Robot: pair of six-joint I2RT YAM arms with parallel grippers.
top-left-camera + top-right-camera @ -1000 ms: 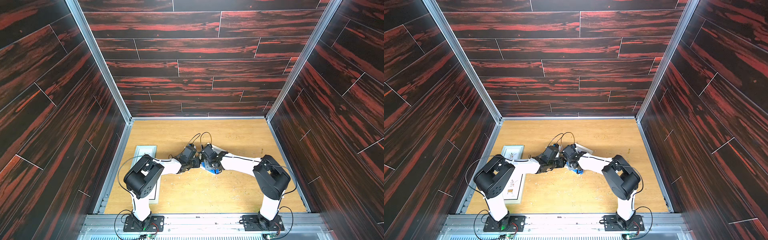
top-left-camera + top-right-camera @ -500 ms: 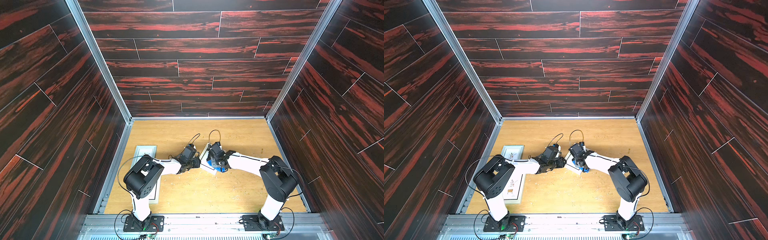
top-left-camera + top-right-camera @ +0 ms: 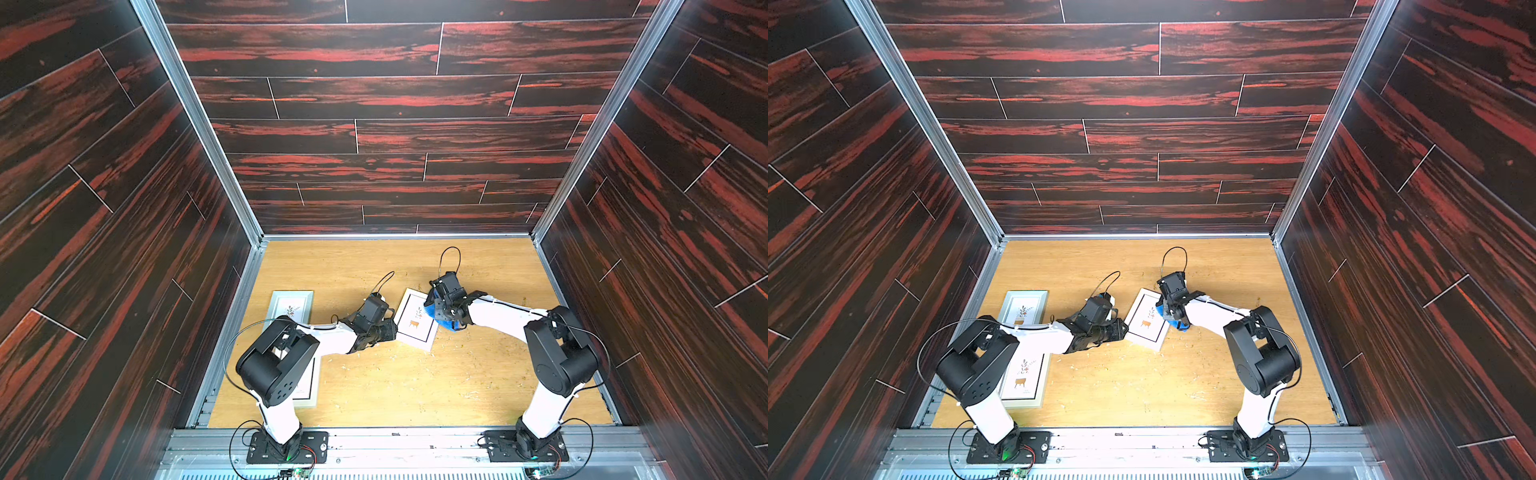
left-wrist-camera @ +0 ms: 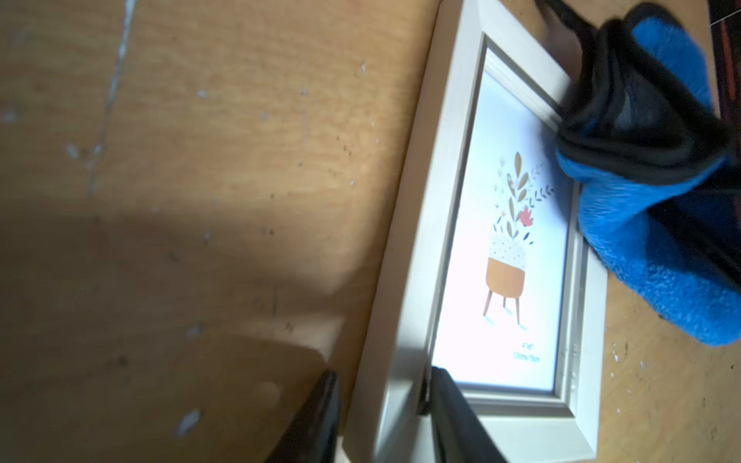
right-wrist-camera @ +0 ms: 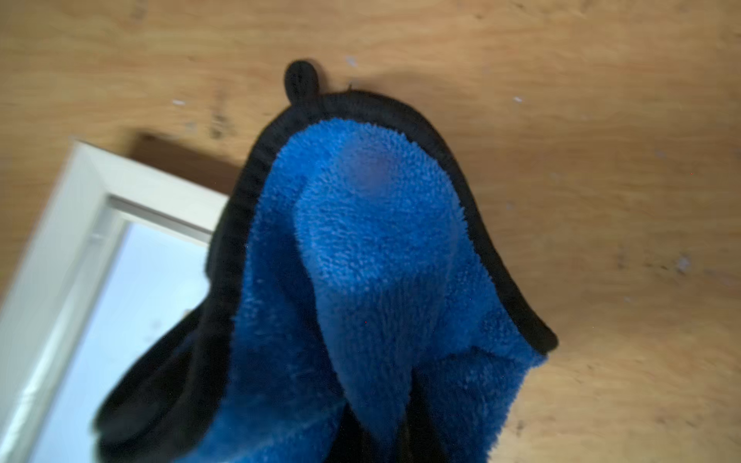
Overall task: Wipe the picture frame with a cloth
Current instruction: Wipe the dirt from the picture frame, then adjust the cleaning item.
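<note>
A: Wooden table, layout?
B: Two spare frames along the 9 o'clock wall. The white picture frame lies flat near centre, plant-pot print up.
A: Cloth?
B: The blue microfibre cloth is bunched and pinched tight in the right gripper. It rests on the frame's 2 o'clock corner.
A: Left side?
B: The left gripper straddles the 8 o'clock rail. Loose, not clamped.
A: Progress?
B: Judged mid-wipe. Most of the glass is uncovered, cleanliness unreadable. Left to do: sweep toward 8 o'clock.
</note>
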